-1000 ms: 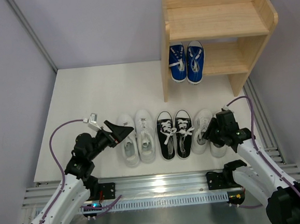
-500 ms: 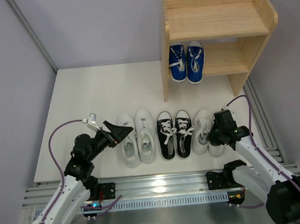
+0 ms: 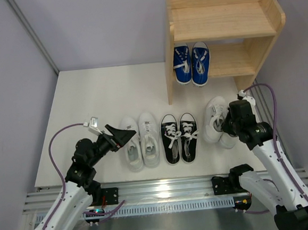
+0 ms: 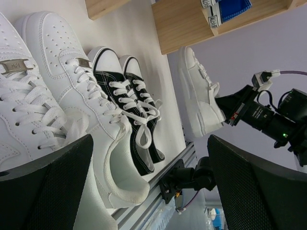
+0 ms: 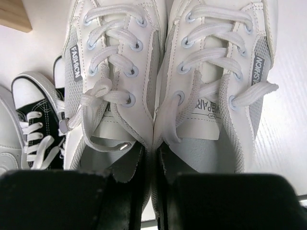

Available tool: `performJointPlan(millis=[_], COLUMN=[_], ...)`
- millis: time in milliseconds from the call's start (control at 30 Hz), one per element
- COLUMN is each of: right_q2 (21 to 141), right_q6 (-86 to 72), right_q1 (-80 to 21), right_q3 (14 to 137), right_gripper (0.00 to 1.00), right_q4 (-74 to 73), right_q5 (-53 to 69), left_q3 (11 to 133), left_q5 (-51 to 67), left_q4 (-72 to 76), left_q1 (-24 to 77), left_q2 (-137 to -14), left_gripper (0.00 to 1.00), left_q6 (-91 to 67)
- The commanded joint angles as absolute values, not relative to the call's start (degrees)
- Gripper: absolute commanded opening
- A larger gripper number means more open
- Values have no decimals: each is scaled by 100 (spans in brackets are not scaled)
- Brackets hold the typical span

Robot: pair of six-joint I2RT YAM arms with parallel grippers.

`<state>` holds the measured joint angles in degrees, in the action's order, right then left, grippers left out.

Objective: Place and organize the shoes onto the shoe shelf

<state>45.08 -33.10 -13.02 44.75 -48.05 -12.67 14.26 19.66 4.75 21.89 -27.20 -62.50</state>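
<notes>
Shoe shelf (image 3: 222, 21), upper right, has blue pair (image 3: 191, 64) on lower tier, left side. Right gripper (image 5: 152, 160) is clamped on adjoining inner collars of small white pair (image 3: 215, 118), centre right, w/ fingertips buried in the heel openings. Left gripper (image 3: 126, 133) is spread wide over white low-tops (image 3: 141, 141), lower left; black pair (image 3: 179, 137) sits btwn them on white table (image 3: 99, 98), walls pale lilac.

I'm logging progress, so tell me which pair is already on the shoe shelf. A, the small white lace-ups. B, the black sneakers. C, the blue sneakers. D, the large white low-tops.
C: the blue sneakers stand on the lower tier of the shoe shelf, while the small white lace-ups are in the right gripper, off the shelf.
</notes>
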Motion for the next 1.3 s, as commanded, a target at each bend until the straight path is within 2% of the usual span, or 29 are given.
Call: performJointPlan(millis=[0, 433, 700, 1033, 1267], right_q2=[4263, 4561, 5834, 6881, 6996], right_q6=[-2857, -1530, -1116, -581, -168], right_q1=[-1327, -1336, -1196, -494, -97], right_q3=[5281, 6951, 7918, 8165, 7936], right_gripper=[4, 4, 4, 4, 4], right_q4=[-4596, -3701, -3121, -2057, -1003], right_q5=[-1705, -2232, -2189, -1812, -1415], left_q3=[1512, 1635, 1872, 1907, 1925], left_q5=[1916, 2021, 2039, 1987, 1916], left_q4=[457, 677, 580, 150, 18], left_q1=[2189, 2197, 2189, 2197, 2197], left_q2=[-2611, -2839, -2874, -2435, -2180], left_gripper=[100, 100, 100, 100, 100], left_q6=[-6117, -6091, -5959, -5924, -5924])
